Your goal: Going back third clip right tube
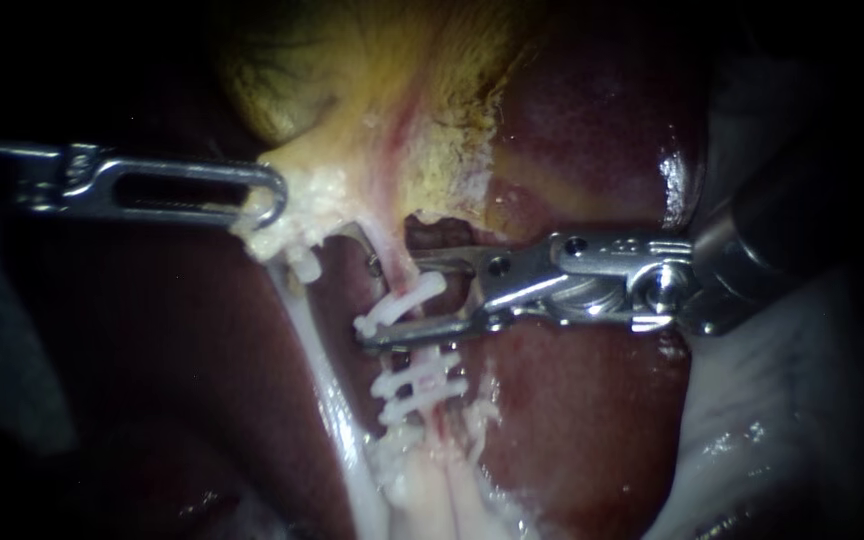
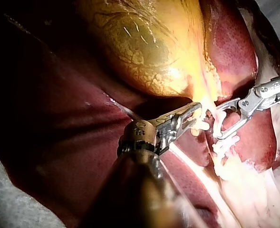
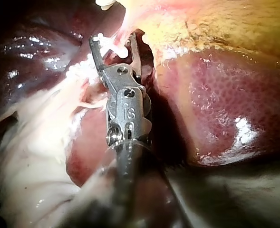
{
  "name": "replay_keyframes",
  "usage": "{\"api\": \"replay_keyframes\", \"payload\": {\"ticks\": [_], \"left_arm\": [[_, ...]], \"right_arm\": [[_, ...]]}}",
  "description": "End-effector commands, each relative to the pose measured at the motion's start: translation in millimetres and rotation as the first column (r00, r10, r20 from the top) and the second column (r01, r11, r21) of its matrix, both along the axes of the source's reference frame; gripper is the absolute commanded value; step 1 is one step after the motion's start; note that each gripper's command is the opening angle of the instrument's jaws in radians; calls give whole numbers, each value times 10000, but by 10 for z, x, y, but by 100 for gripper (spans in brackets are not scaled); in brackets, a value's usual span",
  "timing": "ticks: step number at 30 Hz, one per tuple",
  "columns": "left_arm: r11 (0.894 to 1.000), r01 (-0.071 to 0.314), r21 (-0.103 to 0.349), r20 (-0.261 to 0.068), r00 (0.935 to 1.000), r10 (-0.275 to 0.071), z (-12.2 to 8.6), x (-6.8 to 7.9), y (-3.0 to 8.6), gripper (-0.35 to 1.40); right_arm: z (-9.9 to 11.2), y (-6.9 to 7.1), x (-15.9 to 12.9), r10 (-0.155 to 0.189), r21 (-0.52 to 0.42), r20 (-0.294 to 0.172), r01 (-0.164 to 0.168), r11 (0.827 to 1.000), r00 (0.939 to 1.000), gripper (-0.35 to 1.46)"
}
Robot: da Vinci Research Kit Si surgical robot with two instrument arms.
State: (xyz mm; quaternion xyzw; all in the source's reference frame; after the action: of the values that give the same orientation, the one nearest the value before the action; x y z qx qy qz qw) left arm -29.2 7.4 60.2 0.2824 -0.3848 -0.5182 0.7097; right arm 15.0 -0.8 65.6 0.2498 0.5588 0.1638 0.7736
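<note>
Against dark liver (image 1: pixel 577 430) and yellow gallbladder (image 1: pixel 352 90), with jaws of right instrument (image 1: pixel 389 300) spread astride right tube (image 1: pixel 395 250) and those of left instrument (image 1: pixel 270 205) clenched on gallbladder neck, risk of snagging clip (image 1: pixel 422 290) between the spread jaws on a crooked retreat, tearing it loose.

The left instrument (image 1: pixel 257 198) comes in from the left side and lies almost flat. Its long jaws are pressed together and pinch a bit of pale tissue (image 1: pixel 304 205) from both sides. In the left wrist view its shaft ends in a round wrist joint, and the jaws bend off from it to the upper right. The right instrument (image 1: pixel 372 300) comes in from the right, nearly flat too. Its two thin jaws stand apart like a small open beak, with a clear gap between them.
</note>
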Motion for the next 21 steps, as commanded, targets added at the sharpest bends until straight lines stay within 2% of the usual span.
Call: {"api": "replay_keyframes", "payload": {"ticks": [1, 5, 10, 21], "left_arm": [[10000, 0, -3, -1, 10000, 0, 0, 0, 0, -35], [10000, -5, -3, 3, 10000, 5, 1, 1, 0, -35], [10000, -5, -6, 2, 10000, 5, 1, 1, 0, -35], [10000, -7, -11, 1, 10000, 7, 2, 1, 0, -35]], "right_arm": [[-1, 0, -2, -3, 12, -3, 3, 10000, 10000, 50], [-1, 1, -13, -121, -140, -76, 120, 9998, 9999, 50], [1, 3, -23, -93, -288, -50, 91, 9995, 9999, 50], [3, 5, -30, -102, -474, -48, 100, 9988, 9999, 50]]}}
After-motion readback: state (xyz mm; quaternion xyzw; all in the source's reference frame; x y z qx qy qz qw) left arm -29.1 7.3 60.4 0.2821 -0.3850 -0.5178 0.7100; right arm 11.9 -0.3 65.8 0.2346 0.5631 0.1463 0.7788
